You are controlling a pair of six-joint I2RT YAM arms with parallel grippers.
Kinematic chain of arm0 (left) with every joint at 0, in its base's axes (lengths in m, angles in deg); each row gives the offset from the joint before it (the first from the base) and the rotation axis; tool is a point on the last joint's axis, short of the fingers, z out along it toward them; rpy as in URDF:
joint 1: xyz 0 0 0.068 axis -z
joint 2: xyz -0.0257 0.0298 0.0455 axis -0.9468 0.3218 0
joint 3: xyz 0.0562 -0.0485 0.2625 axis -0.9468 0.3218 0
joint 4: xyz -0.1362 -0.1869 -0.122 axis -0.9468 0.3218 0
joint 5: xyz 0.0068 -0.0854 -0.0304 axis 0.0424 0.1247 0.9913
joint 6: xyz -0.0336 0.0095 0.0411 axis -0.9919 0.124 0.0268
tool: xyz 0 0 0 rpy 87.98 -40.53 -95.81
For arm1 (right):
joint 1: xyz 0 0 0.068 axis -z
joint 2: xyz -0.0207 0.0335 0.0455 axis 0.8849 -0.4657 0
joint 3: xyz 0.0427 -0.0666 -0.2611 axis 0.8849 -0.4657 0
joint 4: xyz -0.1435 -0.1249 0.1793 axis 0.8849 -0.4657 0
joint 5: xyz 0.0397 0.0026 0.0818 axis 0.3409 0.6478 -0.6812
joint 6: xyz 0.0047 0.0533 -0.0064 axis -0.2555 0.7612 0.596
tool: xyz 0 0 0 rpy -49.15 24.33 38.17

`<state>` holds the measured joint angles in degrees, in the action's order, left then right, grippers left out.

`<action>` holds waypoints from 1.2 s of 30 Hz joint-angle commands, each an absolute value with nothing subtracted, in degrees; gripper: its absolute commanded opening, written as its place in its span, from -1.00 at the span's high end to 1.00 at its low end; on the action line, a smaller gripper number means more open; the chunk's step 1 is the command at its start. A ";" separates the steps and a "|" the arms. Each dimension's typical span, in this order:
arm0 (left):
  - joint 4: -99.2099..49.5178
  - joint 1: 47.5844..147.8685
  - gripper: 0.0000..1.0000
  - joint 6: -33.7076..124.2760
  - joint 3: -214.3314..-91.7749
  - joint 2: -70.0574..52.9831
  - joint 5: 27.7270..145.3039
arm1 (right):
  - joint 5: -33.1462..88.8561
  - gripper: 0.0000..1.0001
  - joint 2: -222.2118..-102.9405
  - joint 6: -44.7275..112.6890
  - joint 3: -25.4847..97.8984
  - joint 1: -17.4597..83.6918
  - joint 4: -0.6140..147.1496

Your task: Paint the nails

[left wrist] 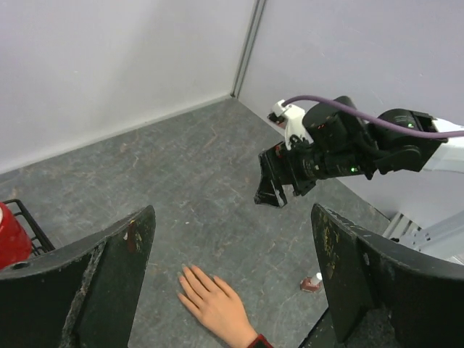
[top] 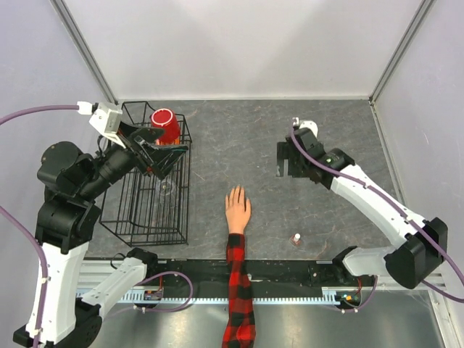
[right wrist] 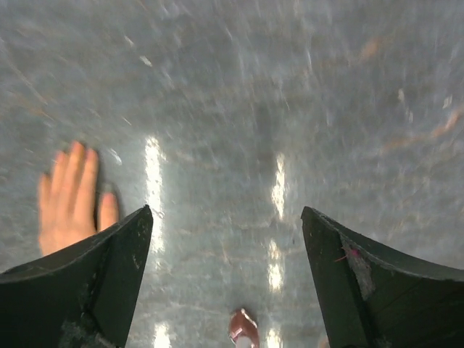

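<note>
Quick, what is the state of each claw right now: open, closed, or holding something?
Left claw: open, holding nothing.
Right claw: open, holding nothing.

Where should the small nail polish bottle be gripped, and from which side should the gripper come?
Probably grip the bottle around its red body, just below the pale cap, coming straight down with the open right gripper. It stands upright on the table, right of the mannequin hand and apart from it, so both sides are free.
</note>
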<state>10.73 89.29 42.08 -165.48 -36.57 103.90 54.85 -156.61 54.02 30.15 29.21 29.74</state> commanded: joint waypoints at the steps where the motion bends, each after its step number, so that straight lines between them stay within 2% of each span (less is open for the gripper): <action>1: 7.23 88.98 -0.88 39.90 -162.98 -37.80 108.40 | 55.72 -0.56 -152.52 63.09 20.80 29.11 29.57; 2: 7.14 89.07 -0.88 39.90 -162.63 -37.97 108.31 | 53.27 -0.40 -151.73 64.51 19.04 29.11 28.78; 4: 6.70 89.07 -0.88 39.81 -161.05 -38.41 108.31 | 50.98 -0.22 -150.93 67.31 14.38 28.93 27.81; 11: 3.19 89.07 -0.87 37.71 -156.56 -38.68 109.28 | 48.78 -0.25 -142.94 74.44 6.81 24.19 21.66; 19: 1.16 89.07 -0.86 36.56 -153.66 -38.15 110.51 | 48.41 -0.32 -143.72 75.60 3.82 13.30 19.81; 23: 1.16 89.07 -0.86 36.56 -153.31 -38.42 110.77 | 49.47 -0.32 -146.18 75.42 3.29 10.92 19.72; 28: 1.51 89.07 -0.86 37.09 -152.87 -39.12 110.69 | 50.52 -0.25 -147.41 76.38 2.94 7.49 20.25; 29: 1.52 89.07 -0.86 37.18 -152.78 -39.21 110.60 | 50.70 -0.14 -147.50 76.38 2.67 7.14 20.51; 32: 1.69 89.07 -0.86 37.09 -152.34 -39.12 110.77 | 50.96 0.02 -148.03 76.12 2.06 6.52 21.04; 36: 1.60 89.07 -0.86 36.91 -151.81 -38.86 110.86 | 51.67 0.02 -148.38 76.30 1.79 5.99 21.22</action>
